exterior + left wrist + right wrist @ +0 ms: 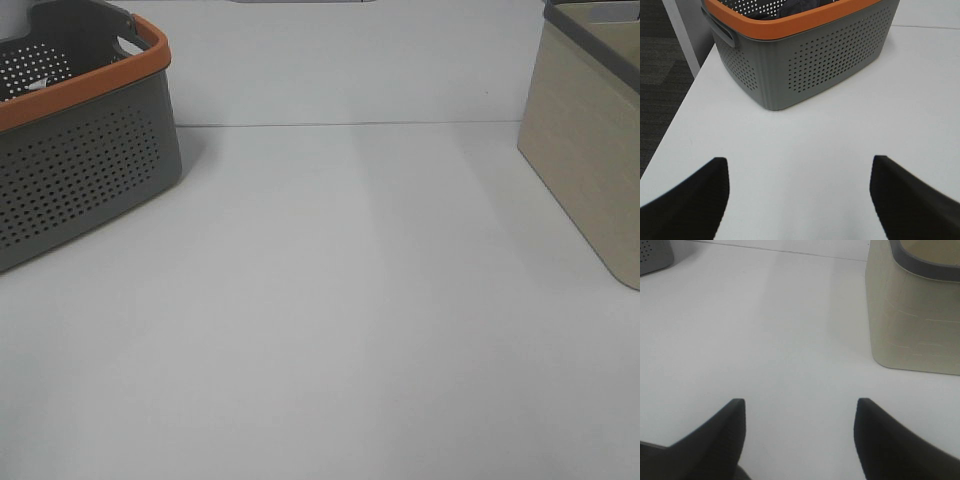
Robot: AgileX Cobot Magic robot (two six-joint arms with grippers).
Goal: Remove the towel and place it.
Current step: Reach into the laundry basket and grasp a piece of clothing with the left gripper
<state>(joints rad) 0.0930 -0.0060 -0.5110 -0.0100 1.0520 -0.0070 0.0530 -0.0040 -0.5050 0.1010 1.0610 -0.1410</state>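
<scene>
Currently listed, largest first. Table (340,300): white, carrying both containers. Basket (825,55): grey, perforated, orange rim, near the table's left edge. Bin (585,170): beige, well apart on the right. Towel (800,9): dark cloth, only a sliver visible inside the basket. Left gripper (799,165): jaws wide, empty, short of the basket. Right gripper (800,405): jaws wide, empty, over the table near the bin. Likely hazards: a shallow pinch lets the cloth slip; fabric catching the rim could drag the basket toward the edge.
</scene>
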